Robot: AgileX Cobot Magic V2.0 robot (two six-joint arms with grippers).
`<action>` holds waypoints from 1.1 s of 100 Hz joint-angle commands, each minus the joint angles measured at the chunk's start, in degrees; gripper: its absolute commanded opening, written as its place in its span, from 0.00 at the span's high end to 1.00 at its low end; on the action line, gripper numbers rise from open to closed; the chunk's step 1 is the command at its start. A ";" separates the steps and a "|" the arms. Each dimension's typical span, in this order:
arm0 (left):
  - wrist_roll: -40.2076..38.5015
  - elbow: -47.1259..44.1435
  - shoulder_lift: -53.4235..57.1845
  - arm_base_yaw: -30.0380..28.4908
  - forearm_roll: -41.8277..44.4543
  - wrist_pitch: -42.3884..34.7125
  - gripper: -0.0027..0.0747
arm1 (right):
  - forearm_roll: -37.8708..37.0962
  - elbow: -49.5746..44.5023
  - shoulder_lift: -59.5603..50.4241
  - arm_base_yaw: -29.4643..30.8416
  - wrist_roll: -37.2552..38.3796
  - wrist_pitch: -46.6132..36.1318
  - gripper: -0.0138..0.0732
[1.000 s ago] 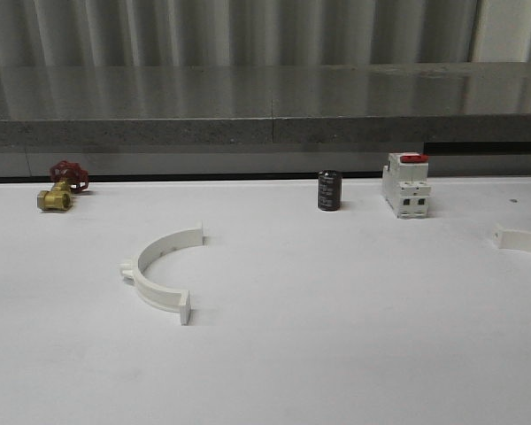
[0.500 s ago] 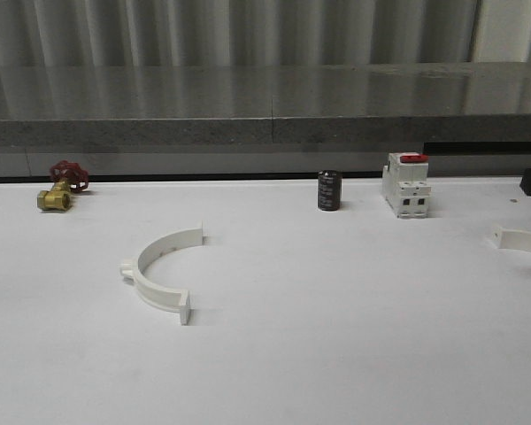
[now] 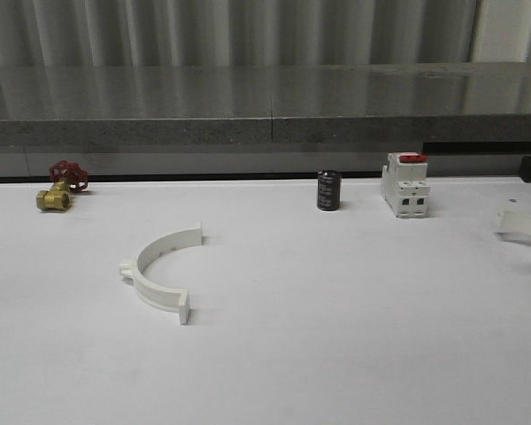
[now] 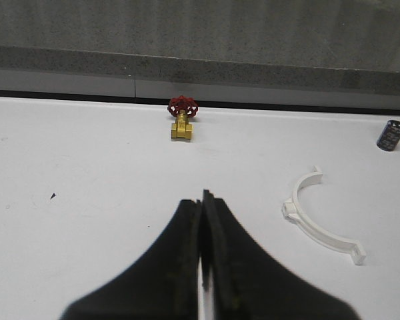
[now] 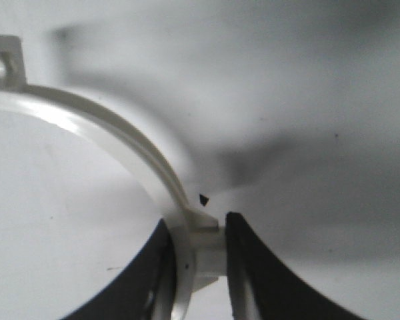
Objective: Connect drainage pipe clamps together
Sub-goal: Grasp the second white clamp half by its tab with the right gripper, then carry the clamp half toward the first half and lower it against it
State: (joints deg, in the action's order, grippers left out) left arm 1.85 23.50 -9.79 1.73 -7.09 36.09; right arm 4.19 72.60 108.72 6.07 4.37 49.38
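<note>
- Clamp halves are well apart: one half-ring [image 3: 160, 271] lies flat on the white table [image 3: 336, 336] at lower left of the front view, its open side facing right; the other half [image 3: 524, 224] sits at the far right edge of that view.
- That right-edge half has changed. A second ago it rested on the table at the frame's edge; now its end tab stands higher and tilted, with a dark part of the right arm above it. I judge it lifted, so the pick-up is done and the carry toward its mate comes next.
- Right gripper [image 5: 199, 257], in its wrist view, is clamped on the lifted half: the dark fingers [image 5: 250, 267] press either side of the small side lug at mid-arc, and the band curves away to a holed end tab in the upper left of that frame.
- Left gripper [image 4: 202, 220] is closed on nothing, its tips touching, hovering above bare table; the lying half shows to the right in that view.
- Brass valve [image 3: 60, 188], black cylinder [image 3: 328, 190] and breaker [image 3: 405, 184] stand untouched along the back.
</note>
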 commanded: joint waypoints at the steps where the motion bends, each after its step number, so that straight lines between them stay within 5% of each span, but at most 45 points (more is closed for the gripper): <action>1: -0.01 1.51 -0.55 -0.12 -0.40 -4.23 0.99 | 1.48 1.80 -4.99 -0.78 1.31 0.77 0.84; 53: -0.01 1.51 -0.55 -0.12 -0.40 -4.23 0.99 | 1.37 2.14 -9.19 -24.37 17.40 -1.02 0.84; 95: -0.01 1.51 -0.55 -0.12 -0.40 -4.23 0.99 | -5.66 12.75 1.02 -35.08 33.12 1.67 0.84; 110: -0.01 1.51 -0.55 -0.12 -0.40 -4.23 0.99 | -6.07 16.62 4.29 -38.06 33.50 1.75 0.84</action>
State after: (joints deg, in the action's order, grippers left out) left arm 1.93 23.50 -9.79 1.73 -7.09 36.09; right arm -0.74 85.57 114.66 -30.73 37.14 51.55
